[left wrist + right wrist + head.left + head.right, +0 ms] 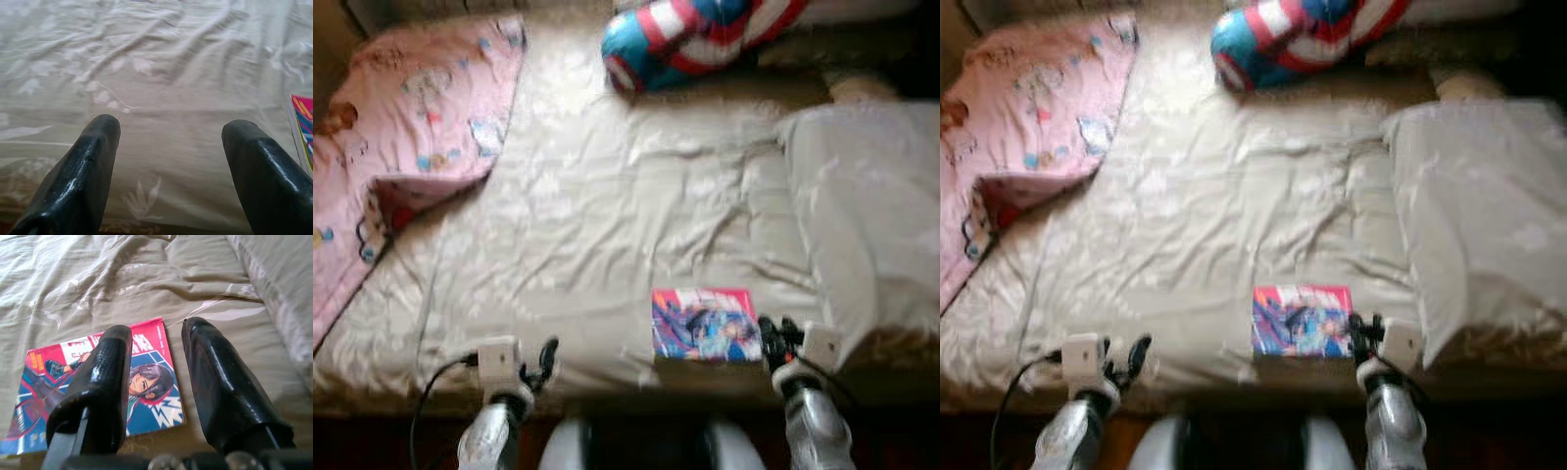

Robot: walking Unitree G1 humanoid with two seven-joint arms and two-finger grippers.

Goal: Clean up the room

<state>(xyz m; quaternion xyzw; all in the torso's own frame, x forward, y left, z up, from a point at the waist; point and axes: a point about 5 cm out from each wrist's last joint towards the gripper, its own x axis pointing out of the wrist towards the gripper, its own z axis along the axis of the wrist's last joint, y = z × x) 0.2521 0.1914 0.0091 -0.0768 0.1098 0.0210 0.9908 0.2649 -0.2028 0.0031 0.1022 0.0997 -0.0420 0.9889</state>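
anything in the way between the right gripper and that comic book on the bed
Nothing visible. The right gripper hangs open at the comic book's right edge, near the bed's front edge, with bare bedsheet around it. In the right wrist view one finger overlaps the cover, the other sits past its edge.

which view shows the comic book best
The right wrist view: the comic book is close and sharp, its cover art readable between the right gripper's open jaws. Both eye views show it small and blurred on the bed. The left wrist view catches its edge.
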